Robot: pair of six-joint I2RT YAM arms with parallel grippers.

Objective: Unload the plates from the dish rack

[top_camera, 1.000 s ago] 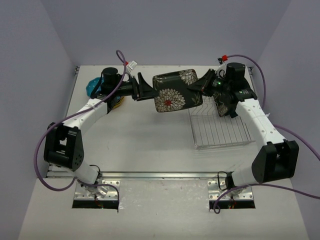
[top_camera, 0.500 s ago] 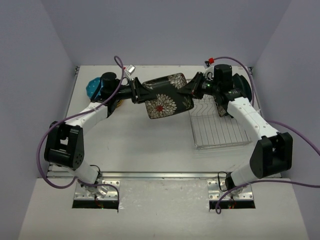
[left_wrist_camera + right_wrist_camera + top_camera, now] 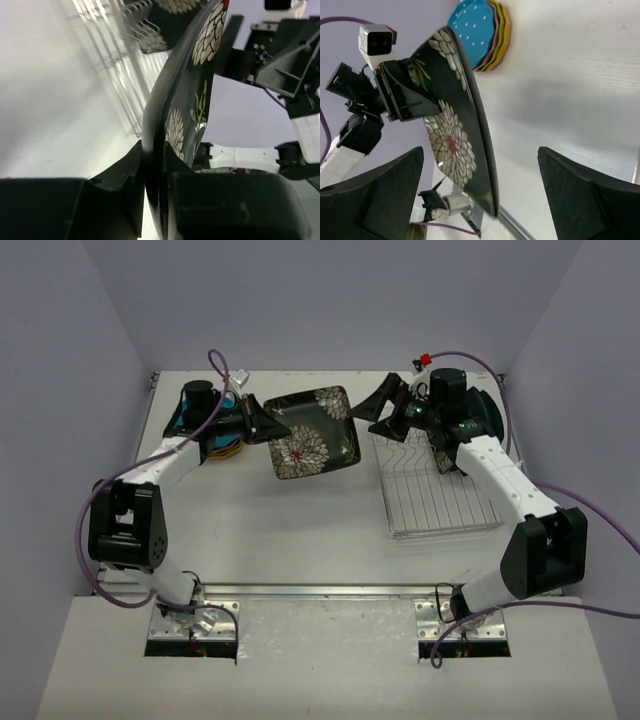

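Top view: the left gripper (image 3: 264,423) was clamped on the left rim of a black floral plate (image 3: 312,430), which hung tilted over the table (image 3: 300,530), between the stack of dotted plates (image 3: 181,418) and the rack (image 3: 437,492). The right gripper (image 3: 384,412) stood just beside the plate's right edge, jaws spread wide and not touching it.

Left wrist view: both fingers (image 3: 120,190) pressed the plate's rim from either side; the plate (image 3: 172,95) was seen nearly edge-on, with the rack's wires (image 3: 125,65) behind it.

Right wrist view: the open fingers (image 3: 380,200) flanked the plate (image 3: 451,145) without contact. The stack (image 3: 479,27) lay flat on the table at the far left, blue plate uppermost, with pink, yellow-green and orange rims showing beneath.
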